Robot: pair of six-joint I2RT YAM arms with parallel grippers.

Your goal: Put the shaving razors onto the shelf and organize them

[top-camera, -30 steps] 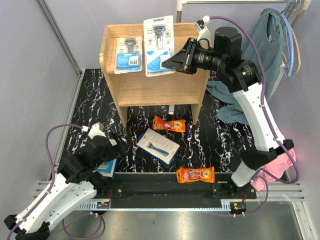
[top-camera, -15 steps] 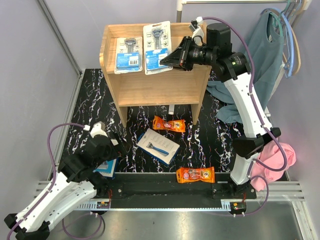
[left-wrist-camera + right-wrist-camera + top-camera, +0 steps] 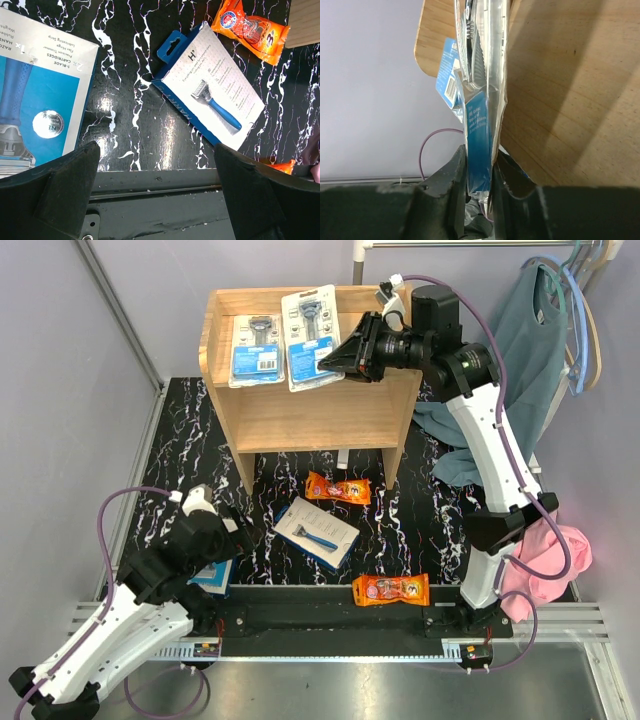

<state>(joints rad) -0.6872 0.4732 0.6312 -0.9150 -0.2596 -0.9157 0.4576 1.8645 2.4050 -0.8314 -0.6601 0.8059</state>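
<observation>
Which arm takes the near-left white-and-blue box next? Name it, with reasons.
Left. The left gripper, open, hangs over that box; the right gripper is up at the shelf with a blister pack between its fingers.

top external: high behind me, looking down
left wrist: close over the white box [image 3: 215,95], shared with top
right wrist: tight along the blister pack [image 3: 480,75], shelf [image 3: 570,75] behind

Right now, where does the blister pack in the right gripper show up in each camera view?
Top external: blister pack at the shelf top, right of the other blister pack.
Right wrist: edge-on, running up the centre.
Left wrist: not in view.
Shared landmark: the shelf's pale wood, in all three.
</observation>
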